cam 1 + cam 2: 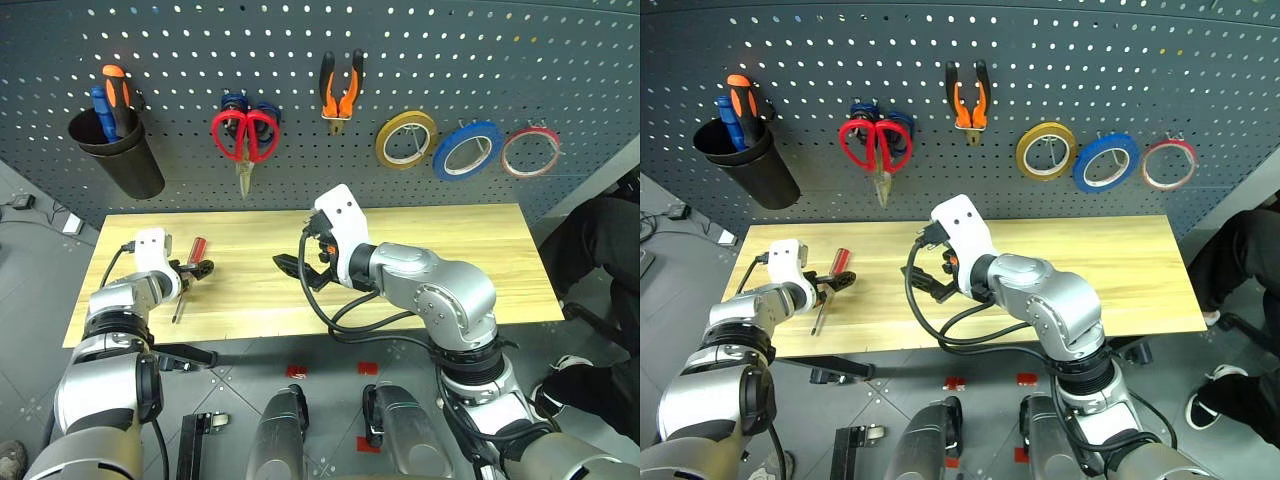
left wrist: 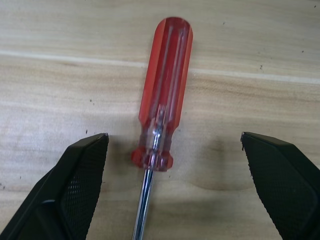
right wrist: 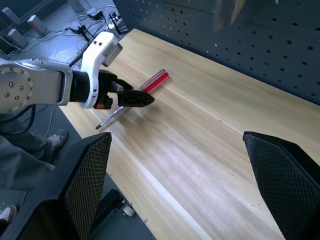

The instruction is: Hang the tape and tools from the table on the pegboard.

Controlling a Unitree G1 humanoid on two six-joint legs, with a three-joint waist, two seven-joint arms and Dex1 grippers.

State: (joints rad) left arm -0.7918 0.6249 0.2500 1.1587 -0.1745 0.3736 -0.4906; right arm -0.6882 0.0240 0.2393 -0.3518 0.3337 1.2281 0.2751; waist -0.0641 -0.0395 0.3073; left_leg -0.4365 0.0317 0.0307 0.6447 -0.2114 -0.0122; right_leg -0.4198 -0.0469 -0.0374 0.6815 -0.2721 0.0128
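A slim red-handled screwdriver (image 2: 165,95) lies flat on the wood table (image 1: 450,260) near its left end. My left gripper (image 1: 203,269) is open just above it, one finger on each side where the handle meets the shaft, touching neither. My right gripper (image 1: 295,268) hovers open and holds nothing over the table's middle. On the pegboard (image 1: 560,60) hang red-handled scissors (image 1: 244,135), orange-and-black pliers (image 1: 340,92) and a thin red tape ring (image 1: 530,152) at the far right.
Yellow tape (image 1: 405,140) and blue tape (image 1: 466,150) hang beside the red ring. A black cup (image 1: 118,150) on the pegboard's left holds orange and blue screwdrivers. A person in dark clothes (image 1: 600,250) sits past the table's right end.
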